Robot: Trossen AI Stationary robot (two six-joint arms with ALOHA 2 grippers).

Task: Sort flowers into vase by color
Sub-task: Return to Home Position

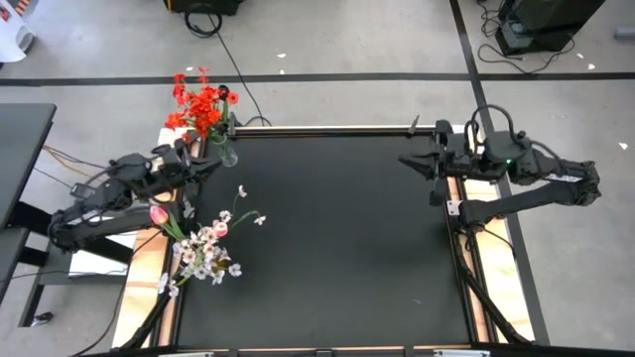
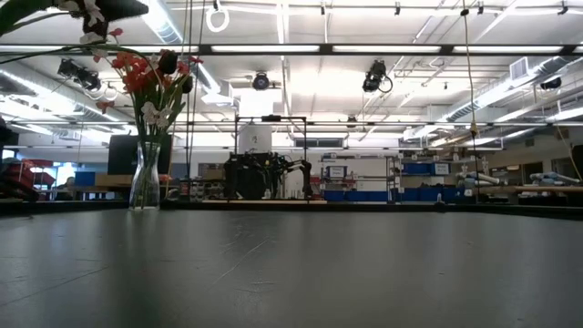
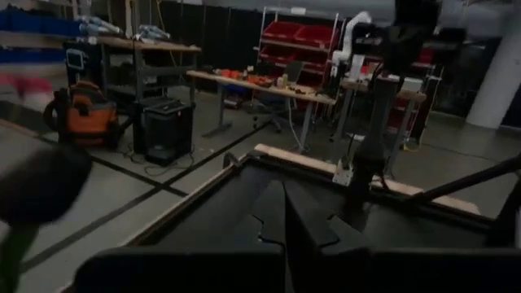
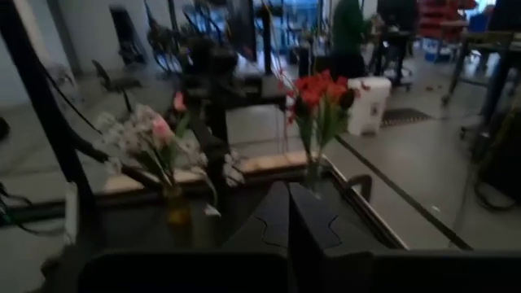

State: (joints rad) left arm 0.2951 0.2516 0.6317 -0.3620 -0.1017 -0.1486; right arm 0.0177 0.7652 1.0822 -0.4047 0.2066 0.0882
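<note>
black matting covers the desk (image 1: 337, 248), which fills the middle of the high view. the left arm (image 1: 104, 203) is folded high above the desk's left edge, its forearm angled toward the far left corner. the right arm (image 1: 541, 183) is folded in much the same way at the right edge, its wrist turned in over the desk.

the left end effector (image 3: 284, 203) has its two fingers pressed together with nothing between them, and it points across the desk toward the right arm. the right end effector (image 4: 288, 203) is likewise closed and empty, aimed back across at the left side (both bunches show beyond its fingers).

red flowers (image 1: 201, 102) stand upright in a clear glass vase (image 2: 145, 178) at the far left corner of the desk, just beside the left end effector. farther along the same left edge, toward the front, white flowers (image 1: 208, 253) and pink flowers (image 1: 159, 214) lean out together from a yellow vase (image 4: 177, 210). one pink bloom sits on the outer side, close to the left arm's forearm.
</note>
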